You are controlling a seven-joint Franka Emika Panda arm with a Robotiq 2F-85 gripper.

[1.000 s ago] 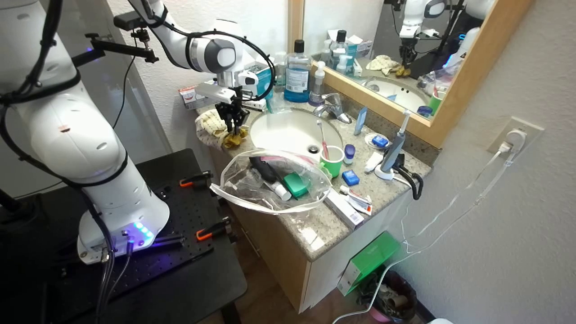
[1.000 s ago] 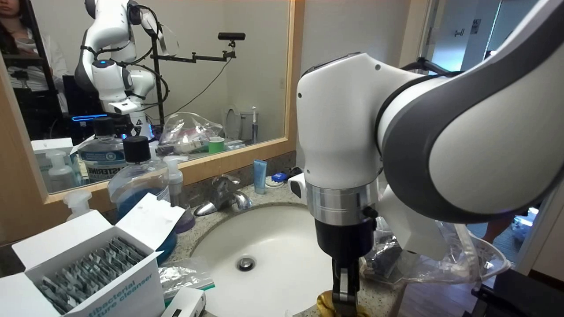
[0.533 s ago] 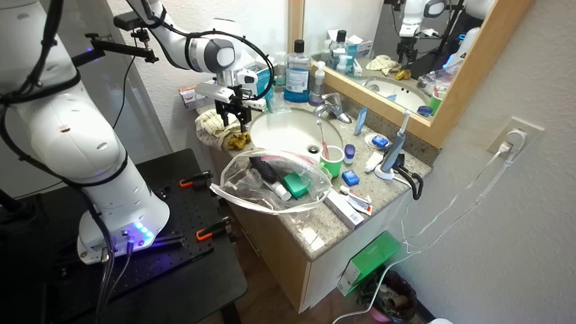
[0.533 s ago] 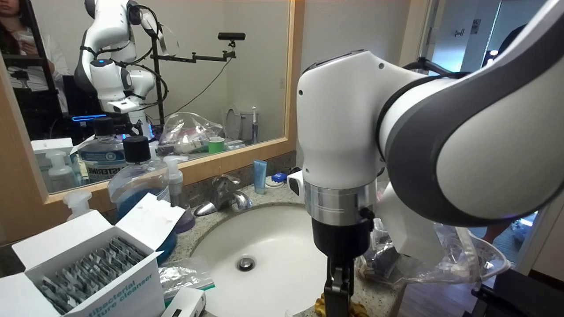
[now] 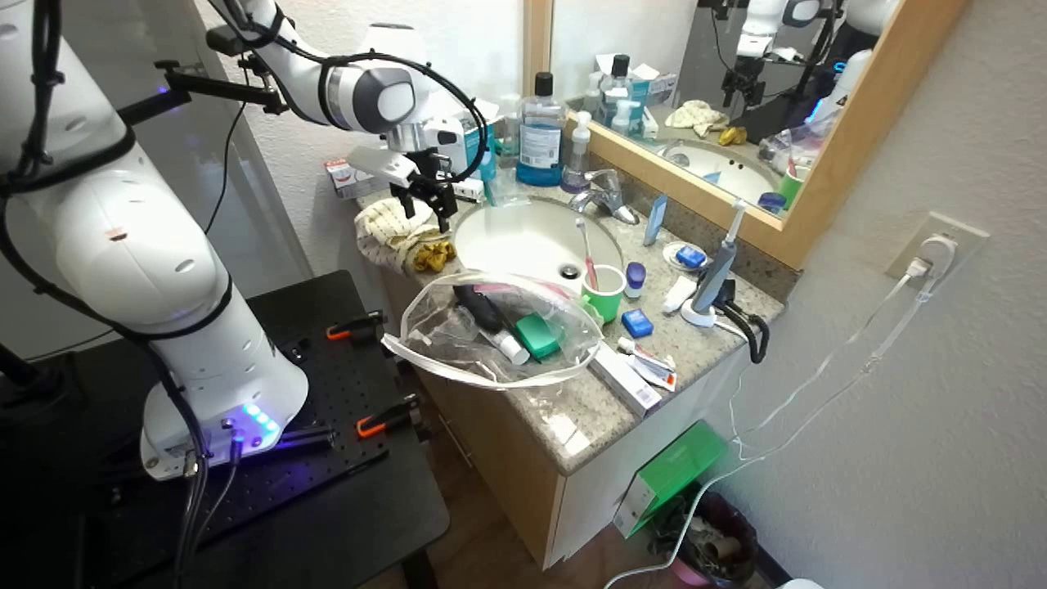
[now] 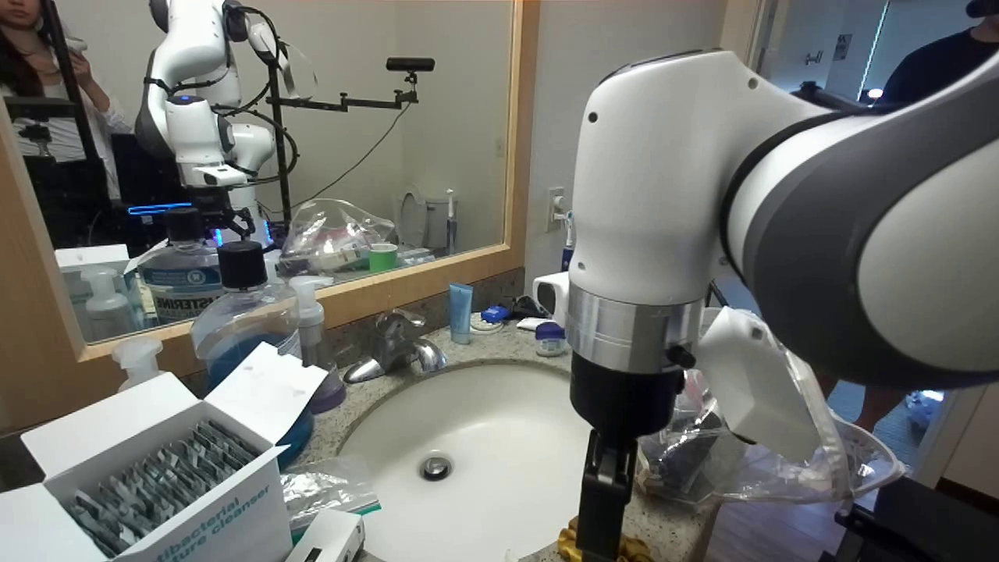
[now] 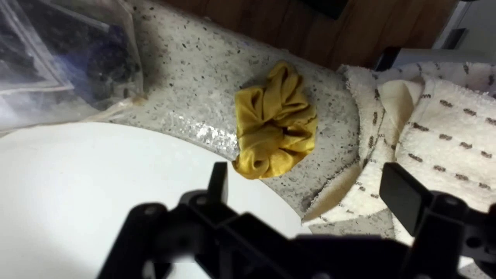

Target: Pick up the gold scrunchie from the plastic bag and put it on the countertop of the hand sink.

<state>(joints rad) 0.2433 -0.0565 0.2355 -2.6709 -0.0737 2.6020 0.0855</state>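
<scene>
The gold scrunchie lies bunched on the speckled countertop, between the round white hand sink and the counter's front edge. My gripper is open above it, its fingers wide apart with nothing between them. An exterior view puts the gripper a short way over the scrunchie. Elsewhere the black finger partly covers the scrunchie. The clear plastic bag sits gaping at the front of the counter, with a dark tube and a green item inside.
A white patterned towel lies right beside the scrunchie. Behind the basin stand a chrome tap and a blue mouthwash bottle. A green cup holds a toothbrush. An open sachet box stands near the basin.
A second ago my fingers were together at the scrunchie on the counter. They have since spread and let go, and the gripper has lifted and tilted away. The scrunchie stays on the counter.
</scene>
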